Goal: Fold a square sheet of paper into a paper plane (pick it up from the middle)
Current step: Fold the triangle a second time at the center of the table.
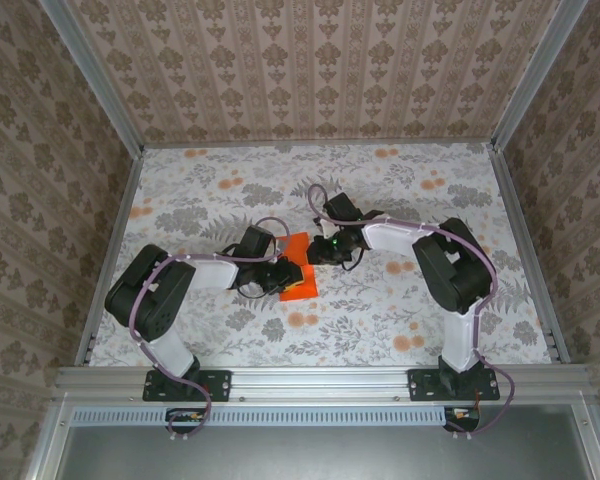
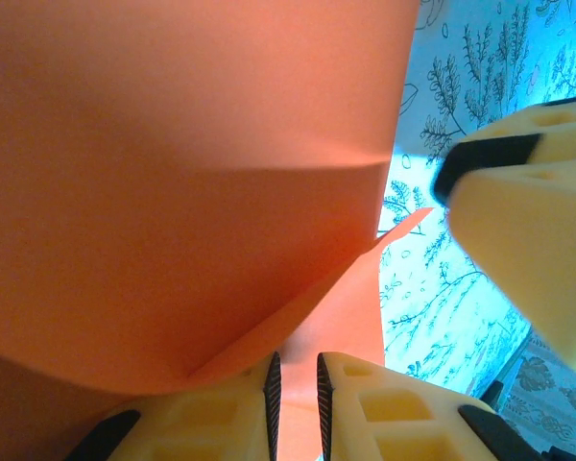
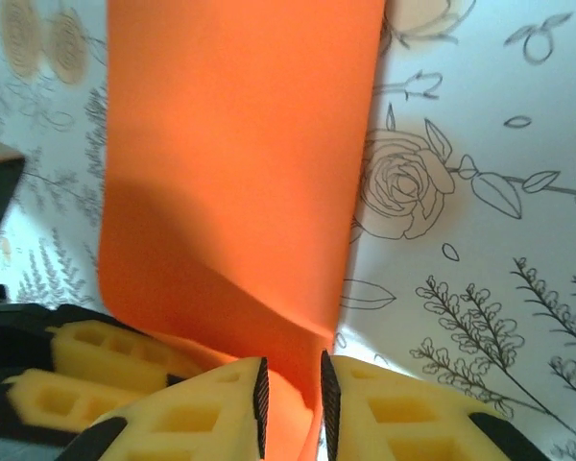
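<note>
- The orange paper (image 1: pixel 298 248) lies near the middle of the bench (image 1: pixel 380 320). It is folded into a narrow strip running from about 12 to 6 o'clock in the top view.
- From the left wrist, the orange paper (image 2: pixel 173 192) has one layer bowed up off the flowered bench (image 2: pixel 432 288). A slanted edge runs down towards the fingers.
- From the right wrist, the paper (image 3: pixel 240 144) is a long band. A raised flap curls at its near end, and the bench (image 3: pixel 480 192) is bare at its 3 o'clock side.
- The left jaws reach the paper from its 8 o'clock side. Their yellow fingers (image 2: pixel 211 423) are drawn almost together, with an open slit between them.
- The right jaws meet it from the 2 o'clock side. Their fingers (image 3: pixel 403 413) stand close, with the paper's edge in the narrow gap. I cannot tell whether they press on it.
- The two sets of jaws sit just beside each other. A right finger (image 2: pixel 528 221) shows at 3 o'clock in the left wrist view. The left fingers (image 3: pixel 96 351) show at 8 o'clock in the right wrist view.
- The left arm (image 1: pixel 200 268) and the right arm (image 1: pixel 390 238) bend inward from a metal rail (image 1: pixel 320 378) at the bench's 6 o'clock edge.
- Patterned walls (image 1: pixel 310 70) enclose the other sides.
</note>
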You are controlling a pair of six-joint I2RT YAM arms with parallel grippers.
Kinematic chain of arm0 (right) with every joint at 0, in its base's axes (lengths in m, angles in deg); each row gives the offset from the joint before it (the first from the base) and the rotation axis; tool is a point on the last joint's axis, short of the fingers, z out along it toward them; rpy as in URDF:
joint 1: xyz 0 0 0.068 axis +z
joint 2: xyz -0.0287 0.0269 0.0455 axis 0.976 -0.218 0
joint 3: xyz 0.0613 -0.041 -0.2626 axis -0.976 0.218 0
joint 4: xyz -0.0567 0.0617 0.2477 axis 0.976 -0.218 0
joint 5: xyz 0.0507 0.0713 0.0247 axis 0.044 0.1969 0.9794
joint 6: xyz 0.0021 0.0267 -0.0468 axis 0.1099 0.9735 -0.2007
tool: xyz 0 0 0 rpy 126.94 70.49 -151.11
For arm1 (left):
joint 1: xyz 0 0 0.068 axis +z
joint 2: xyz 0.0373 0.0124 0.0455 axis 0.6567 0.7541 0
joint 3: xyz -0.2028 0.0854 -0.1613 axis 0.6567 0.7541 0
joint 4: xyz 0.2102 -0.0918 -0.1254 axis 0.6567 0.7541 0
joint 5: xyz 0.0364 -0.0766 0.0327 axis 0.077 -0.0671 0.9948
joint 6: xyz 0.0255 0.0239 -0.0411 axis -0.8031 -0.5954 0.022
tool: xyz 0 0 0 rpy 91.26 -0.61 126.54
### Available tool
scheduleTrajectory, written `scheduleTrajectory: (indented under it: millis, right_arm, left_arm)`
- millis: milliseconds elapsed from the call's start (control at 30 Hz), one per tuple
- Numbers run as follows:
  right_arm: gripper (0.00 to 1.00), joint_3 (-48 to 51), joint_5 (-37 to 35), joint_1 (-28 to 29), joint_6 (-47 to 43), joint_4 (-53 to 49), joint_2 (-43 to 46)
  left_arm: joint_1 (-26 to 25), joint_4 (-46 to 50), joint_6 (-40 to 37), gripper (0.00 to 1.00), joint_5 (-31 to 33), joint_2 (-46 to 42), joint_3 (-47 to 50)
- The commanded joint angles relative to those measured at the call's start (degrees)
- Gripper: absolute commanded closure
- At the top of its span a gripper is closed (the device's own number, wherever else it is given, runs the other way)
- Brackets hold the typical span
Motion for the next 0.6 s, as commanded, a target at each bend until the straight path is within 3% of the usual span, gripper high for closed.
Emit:
scheduleTrajectory:
  millis: [0, 333, 567]
  right_arm:
    - [0.77, 1.23, -0.19, -0.28, 1.31, -0.8, 4.67]
    - [0.88, 2.9, 4.4, 0.86, 1.43, 1.16, 2.71]
    - [0.89, -0.49, 5.13, 1.11, 0.94, 0.83, -1.22]
  left_arm:
    - [-0.45, 1.63, 1.54, 0.8, 1.84, 1.76, 1.46]
    - [-0.72, 0.2, 2.7, 0.81, 2.15, 2.12, 1.86]
    - [-0.72, -0.23, 2.73, 0.82, 1.69, 1.09, 1.99]
